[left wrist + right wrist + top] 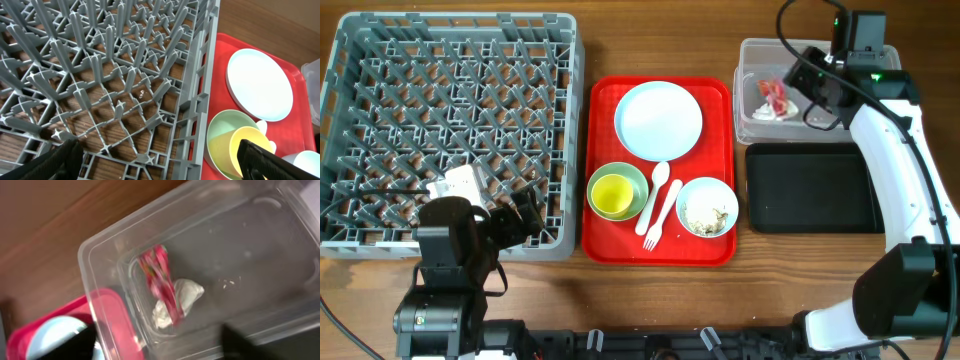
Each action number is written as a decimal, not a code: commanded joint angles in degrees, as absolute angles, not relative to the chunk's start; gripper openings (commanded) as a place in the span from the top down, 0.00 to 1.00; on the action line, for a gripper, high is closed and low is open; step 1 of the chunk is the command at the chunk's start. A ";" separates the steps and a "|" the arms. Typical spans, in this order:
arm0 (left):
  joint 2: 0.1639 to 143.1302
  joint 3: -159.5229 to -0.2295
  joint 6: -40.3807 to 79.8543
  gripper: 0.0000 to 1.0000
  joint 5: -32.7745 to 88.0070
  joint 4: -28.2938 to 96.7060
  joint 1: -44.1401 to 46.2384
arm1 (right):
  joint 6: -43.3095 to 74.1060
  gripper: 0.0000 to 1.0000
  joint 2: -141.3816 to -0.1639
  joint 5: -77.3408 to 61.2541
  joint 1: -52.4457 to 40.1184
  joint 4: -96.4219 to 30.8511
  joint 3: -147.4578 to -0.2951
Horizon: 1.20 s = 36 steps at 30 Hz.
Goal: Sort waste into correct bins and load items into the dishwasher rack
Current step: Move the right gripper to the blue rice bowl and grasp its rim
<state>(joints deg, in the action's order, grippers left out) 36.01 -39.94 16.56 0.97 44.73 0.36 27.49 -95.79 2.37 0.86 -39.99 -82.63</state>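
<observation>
The red-and-white wrapper (775, 98) lies inside the clear tub (748, 60), seen close in the right wrist view (167, 292). My right gripper (810, 92) hovers open and empty over the tub. The black tray (812, 188) sits below the tub. On the red tray (605, 245) are the pale blue plate (658, 120), the yellow cup (611, 195) inside the mint-green bowl (638, 178), white spoon (658, 185), fork (660, 225), and pale blue bowl (707, 207) with rice scraps (708, 216). My left gripper (525, 222) is open over the grey rack's (380, 30) front right corner.
In the left wrist view the rack's pegs (120, 65) fill the left, with the plate (260, 82) and the cup in the green bowl (240, 150) on the red tray to the right. Bare wooden table lies along the front edge.
</observation>
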 commanded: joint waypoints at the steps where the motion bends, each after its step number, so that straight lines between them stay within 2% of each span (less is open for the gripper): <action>1: 35.86 -40.88 15.40 0.00 1.45 44.64 0.14 | 18.61 0.12 -92.38 -5.56 0.82 -42.35 -83.26; 2: 35.86 -40.91 15.42 0.00 1.45 44.62 0.14 | 14.22 0.11 -89.06 -13.04 0.71 -45.41 -83.26; 4: 35.86 -40.88 15.42 0.00 1.45 44.62 0.14 | 11.20 0.10 -85.69 -18.55 0.14 -50.87 -83.24; 6: 35.86 -40.88 15.42 0.00 1.45 44.62 0.14 | 10.13 0.12 -83.24 -19.57 -1.74 -57.41 -83.22; 8: 35.86 -40.91 15.42 0.00 1.45 44.62 0.14 | 10.61 0.19 -81.38 -18.26 -6.00 -65.19 -82.48; 10: 35.86 -40.88 15.42 0.00 1.45 44.64 0.14 | 12.47 0.21 -79.79 -17.39 -9.87 -67.20 -79.96; 13: 35.86 -40.88 15.42 0.00 1.45 44.66 0.14 | 16.10 0.21 -78.04 -12.62 -17.47 -66.32 -74.61; 14: 35.86 -40.88 15.42 0.00 1.45 44.66 0.14 | 17.45 0.18 -78.04 -10.22 -20.08 -65.65 -73.03; 15: 35.86 -40.91 15.42 0.00 1.45 44.66 0.14 | 18.50 0.12 -78.24 -8.21 -23.44 -63.66 -70.67; 16: 35.86 -40.88 15.42 0.00 1.45 44.64 0.14 | 19.42 0.00 -78.52 -7.88 -25.82 -61.41 -68.69; 20: 35.86 -40.91 15.42 0.00 1.48 44.71 0.14 | 24.16 0.00 -80.77 -7.70 -32.56 -52.71 -61.10; 23: 35.86 -40.88 15.42 0.00 1.45 44.71 0.14 | 24.21 0.01 -83.18 -7.66 -33.65 -48.10 -56.95; 28: 35.86 -40.88 15.42 0.00 1.48 44.71 0.14 | 24.16 0.37 -92.23 -7.68 -34.30 -42.54 -54.61; 30: 35.86 -40.88 15.42 0.00 1.48 44.71 0.14 | 24.18 0.43 -95.26 -7.70 -35.27 -41.08 -54.61; 32: 35.86 -40.88 15.42 0.00 1.45 44.71 0.14 | 24.18 0.44 -97.21 -7.68 -36.18 -40.12 -54.61; 35: 35.86 -40.88 15.42 0.00 1.45 44.71 0.14 | 25.71 0.62 -97.95 -6.13 -38.04 -39.22 -54.61; 36: 35.86 -40.88 15.42 0.00 1.45 44.71 0.14 | 26.39 0.63 -97.95 -4.86 -38.46 -39.05 -54.61</action>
